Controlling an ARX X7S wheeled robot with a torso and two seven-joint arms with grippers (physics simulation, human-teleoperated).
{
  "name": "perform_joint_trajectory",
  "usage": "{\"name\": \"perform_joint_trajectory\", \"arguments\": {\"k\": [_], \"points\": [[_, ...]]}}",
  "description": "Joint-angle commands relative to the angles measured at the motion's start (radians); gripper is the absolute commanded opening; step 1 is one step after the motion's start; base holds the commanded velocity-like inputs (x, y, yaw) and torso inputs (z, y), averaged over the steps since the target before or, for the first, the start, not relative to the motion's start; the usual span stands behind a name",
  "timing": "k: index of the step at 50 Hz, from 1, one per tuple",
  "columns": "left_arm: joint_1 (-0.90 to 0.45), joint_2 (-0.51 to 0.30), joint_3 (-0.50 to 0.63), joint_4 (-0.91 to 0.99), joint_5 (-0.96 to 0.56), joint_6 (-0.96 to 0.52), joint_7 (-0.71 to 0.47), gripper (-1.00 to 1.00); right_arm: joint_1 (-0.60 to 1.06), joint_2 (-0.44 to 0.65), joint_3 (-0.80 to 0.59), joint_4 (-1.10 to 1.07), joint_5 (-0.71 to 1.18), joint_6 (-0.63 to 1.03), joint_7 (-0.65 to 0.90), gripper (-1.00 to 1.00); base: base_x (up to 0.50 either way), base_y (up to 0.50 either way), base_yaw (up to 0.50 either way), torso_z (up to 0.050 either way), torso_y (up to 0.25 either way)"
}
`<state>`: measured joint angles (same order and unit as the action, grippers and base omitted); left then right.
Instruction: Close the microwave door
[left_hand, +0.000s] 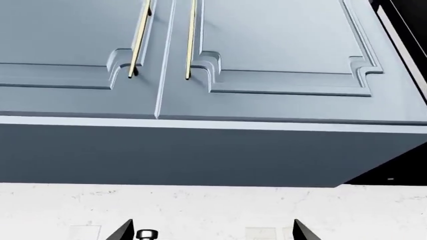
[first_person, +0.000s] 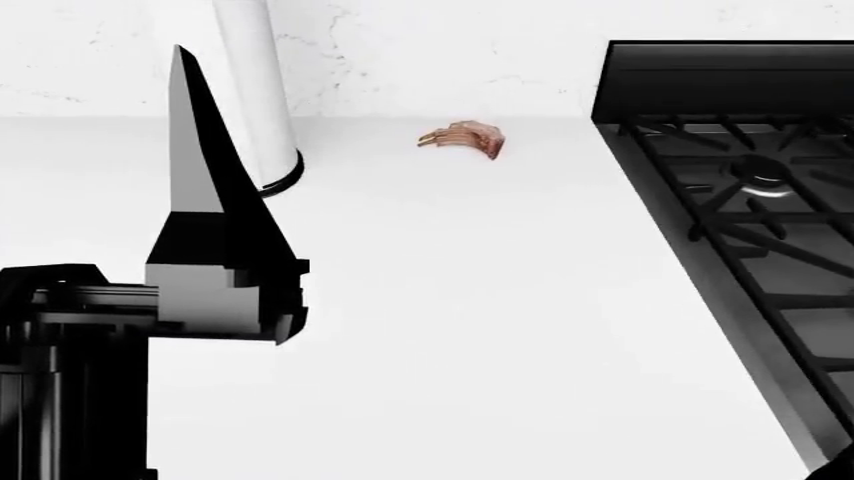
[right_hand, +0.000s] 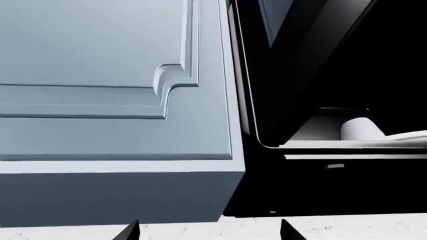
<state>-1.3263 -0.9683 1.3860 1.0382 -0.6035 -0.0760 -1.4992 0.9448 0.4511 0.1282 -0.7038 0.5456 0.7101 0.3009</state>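
Observation:
The black microwave (right_hand: 320, 175) hangs under the upper cabinets, right of a blue-grey cabinet (right_hand: 113, 75). Its door (right_hand: 313, 60) looks swung open, with a pale interior (right_hand: 333, 131) and a white rounded object (right_hand: 361, 130) showing inside. My right gripper (right_hand: 210, 232) is open below it, with nothing between its dark fingertips (right_hand: 130, 231) and well short of the door. My left gripper (left_hand: 212, 232) is also open and empty, aimed up at the cabinet doors (left_hand: 267, 50); a black microwave edge (left_hand: 408, 35) shows at one side. In the head view my left arm (first_person: 214, 260) stands raised over the counter.
A white counter (first_person: 507, 320) lies below, with a small piece of raw meat (first_person: 465, 138) near the wall. A black stove (first_person: 747, 200) is on the right. A white cylinder (first_person: 260, 90) stands behind my left arm. Gold cabinet handles (left_hand: 139, 40) hang above.

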Motion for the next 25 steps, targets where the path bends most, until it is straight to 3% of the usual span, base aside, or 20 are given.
{"name": "perform_joint_trajectory", "arguments": {"k": [1,5,25], "points": [[-0.015,0.001,0.015,0.001,-0.001,0.002,-0.008,1.00,0.003,0.007,-0.005,0.001,-0.003,0.002,0.005,1.00,0.00,0.50,0.00,0.000,0.000],[-0.019,0.002,0.020,0.000,-0.004,0.004,-0.010,1.00,0.004,0.009,-0.007,0.002,-0.004,0.004,0.008,1.00,0.00,0.50,0.00,0.000,0.000],[-0.030,-0.004,0.026,-0.005,-0.011,0.006,-0.017,1.00,0.113,0.037,0.013,-0.021,0.077,0.151,0.057,1.00,0.00,0.00,0.00,0.000,0.000]]}}
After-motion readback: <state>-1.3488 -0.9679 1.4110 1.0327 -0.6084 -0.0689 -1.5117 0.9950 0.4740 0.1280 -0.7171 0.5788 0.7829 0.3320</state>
